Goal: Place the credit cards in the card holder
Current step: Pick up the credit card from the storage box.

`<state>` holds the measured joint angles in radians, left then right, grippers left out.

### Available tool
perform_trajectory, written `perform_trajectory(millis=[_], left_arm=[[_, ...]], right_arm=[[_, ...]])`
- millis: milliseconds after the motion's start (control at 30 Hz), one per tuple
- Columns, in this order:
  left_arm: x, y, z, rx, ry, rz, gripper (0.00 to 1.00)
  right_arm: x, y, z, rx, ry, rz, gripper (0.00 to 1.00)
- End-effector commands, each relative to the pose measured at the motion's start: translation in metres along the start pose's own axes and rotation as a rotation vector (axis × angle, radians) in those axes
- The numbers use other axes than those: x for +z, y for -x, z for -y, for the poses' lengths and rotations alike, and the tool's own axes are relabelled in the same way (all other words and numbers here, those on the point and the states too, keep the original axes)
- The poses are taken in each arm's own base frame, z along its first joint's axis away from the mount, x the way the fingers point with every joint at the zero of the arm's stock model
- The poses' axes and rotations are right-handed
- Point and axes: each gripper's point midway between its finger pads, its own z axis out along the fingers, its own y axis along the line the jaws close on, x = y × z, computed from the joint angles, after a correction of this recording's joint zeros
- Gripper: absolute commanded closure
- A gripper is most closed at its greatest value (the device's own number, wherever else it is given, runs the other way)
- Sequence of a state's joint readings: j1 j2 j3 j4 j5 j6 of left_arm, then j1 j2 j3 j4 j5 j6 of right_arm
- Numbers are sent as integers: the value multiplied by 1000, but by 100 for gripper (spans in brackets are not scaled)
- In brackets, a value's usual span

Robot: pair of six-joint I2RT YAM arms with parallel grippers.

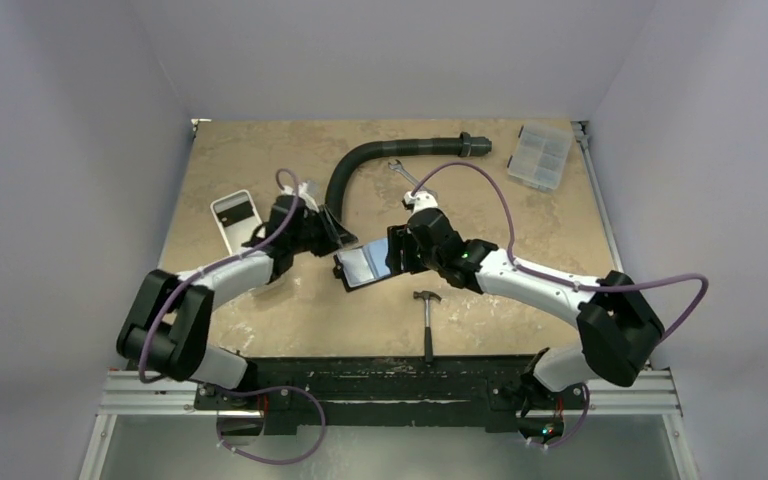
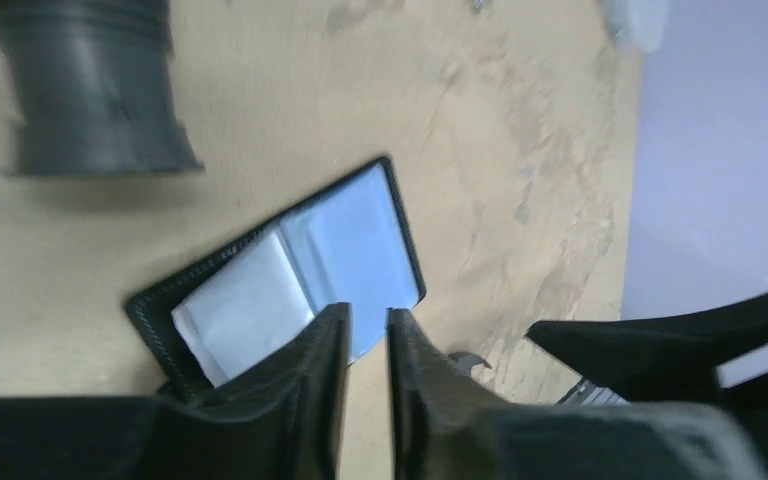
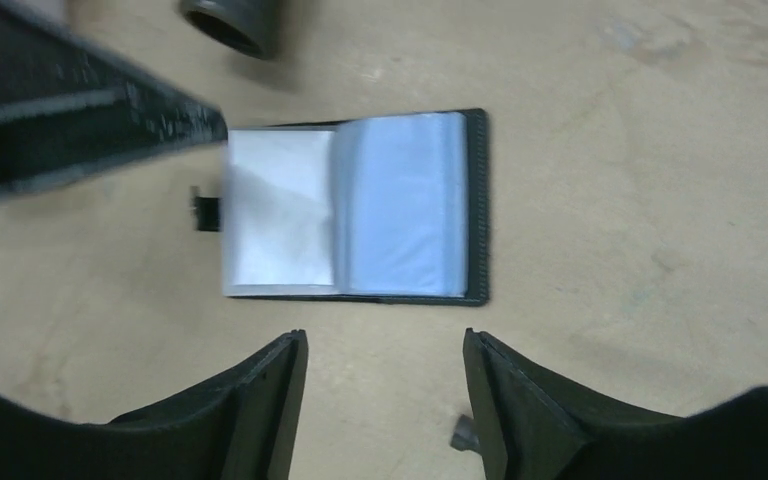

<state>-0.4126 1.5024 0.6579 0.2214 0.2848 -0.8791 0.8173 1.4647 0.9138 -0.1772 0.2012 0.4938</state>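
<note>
1. My left claw (image 2: 368, 325) hangs low just beside the far left corner of the card holder (image 3: 360, 205). Its jaws are parted only a slit, and I see nothing between them.
2. The card holder lies open and flat on the table (image 1: 520, 230), glossy pockets up, between my two claws and near the mouth of the hose (image 1: 380, 155).
3. My right claw (image 3: 385, 350) hovers at the holder's other side, jaws well apart and empty.
4. I judge the step to be readying the open holder for a card. To do it well, I would rest one claw lightly on a cover so the holder stays flat. I would then bring a card in low, edge first, square to a pocket mouth, so it does not buckle the plastic.
5. My count, left to right:
   - one white tray (image 1: 245, 235), bearing a small dark patch (image 1: 231, 212) that may be a credit card, though I cannot tell
   - one hose
   - one card holder
   - one wrench (image 1: 400, 172)
   - one hammer (image 1: 427, 320)
   - one clear box (image 1: 540, 157)
6. I make out no credit card for certain, loose or in a pocket.
</note>
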Motion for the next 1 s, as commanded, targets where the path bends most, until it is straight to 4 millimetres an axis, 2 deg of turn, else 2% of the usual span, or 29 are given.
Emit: perform_trajectory(millis=[0, 67, 167, 233, 333, 367, 433, 500, 567, 667, 867, 967], left_arm=[[-45, 47, 25, 72, -65, 57, 71], [-64, 59, 22, 95, -41, 56, 62], [-105, 97, -7, 118, 124, 139, 50], [-142, 130, -31, 144, 305, 250, 38], [-200, 157, -82, 149, 713, 383, 30], [-214, 160, -96, 132, 824, 410, 26], [-224, 164, -112, 87, 942, 436, 25], [-216, 166, -115, 12, 918, 451, 24], [-196, 169, -109, -82, 818, 472, 24], [-173, 186, -104, -217, 696, 530, 19], [-144, 199, -136, -538, 694, 573, 17], [-125, 202, -144, -728, 571, 586, 16]], right_arm=[[-4, 4, -45, 19, 245, 10, 32], [-1, 7, -63, 20, 323, 0, 31], [5, 14, -77, -1, 376, -2, 30], [4, 17, -88, 3, 431, -2, 30], [6, 18, -90, -23, 436, -5, 30], [7, 18, -89, -36, 433, -7, 30], [7, 18, -89, -53, 437, -4, 30], [6, 16, -92, -62, 460, -4, 30], [5, 14, -94, -70, 482, -5, 31], [3, 11, -94, -71, 491, -3, 31], [-4, 9, -82, -73, 454, 31, 31], [-4, 6, -77, -74, 444, 38, 31]])
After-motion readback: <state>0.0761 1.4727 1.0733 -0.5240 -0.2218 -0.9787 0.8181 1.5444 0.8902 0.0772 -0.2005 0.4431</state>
